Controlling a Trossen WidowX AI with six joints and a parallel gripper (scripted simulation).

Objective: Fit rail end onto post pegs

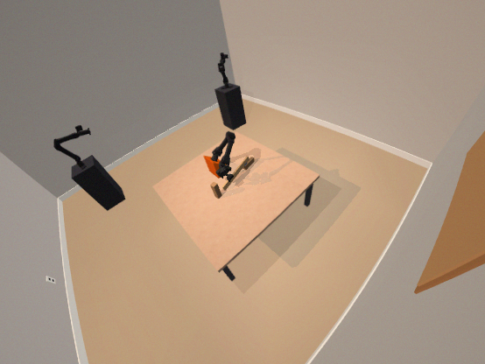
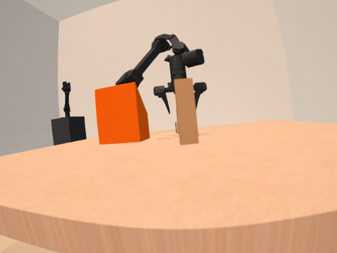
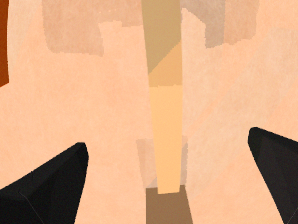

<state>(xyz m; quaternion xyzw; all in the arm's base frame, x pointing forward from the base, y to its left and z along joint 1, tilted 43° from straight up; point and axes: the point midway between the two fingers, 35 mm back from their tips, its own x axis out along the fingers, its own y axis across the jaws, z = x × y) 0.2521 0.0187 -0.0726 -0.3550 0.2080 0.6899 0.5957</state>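
Note:
The long wooden rail (image 1: 239,171) (image 3: 167,120) slopes from the low footboard block (image 1: 249,163) down toward the foot of the upright post (image 1: 216,191) (image 2: 186,112) (image 3: 167,209). In the wrist view its near end slightly overlaps the post's brown face; I cannot tell whether they touch. The pegs and the rail's holes are not visible. My gripper (image 1: 230,178) (image 2: 182,111) (image 3: 170,144) is open and empty, pointing down above the rail near the post, with one finger on each side of the rail in the wrist view. The post partly hides the gripper in the exterior view.
An orange block (image 1: 212,166) (image 2: 118,114) (image 3: 3,45) stands on the table (image 1: 236,219) (image 2: 213,182) beside the rail, near my arm's base. Two other arms stand on dark pedestals (image 1: 230,106) (image 1: 98,183) off the table.

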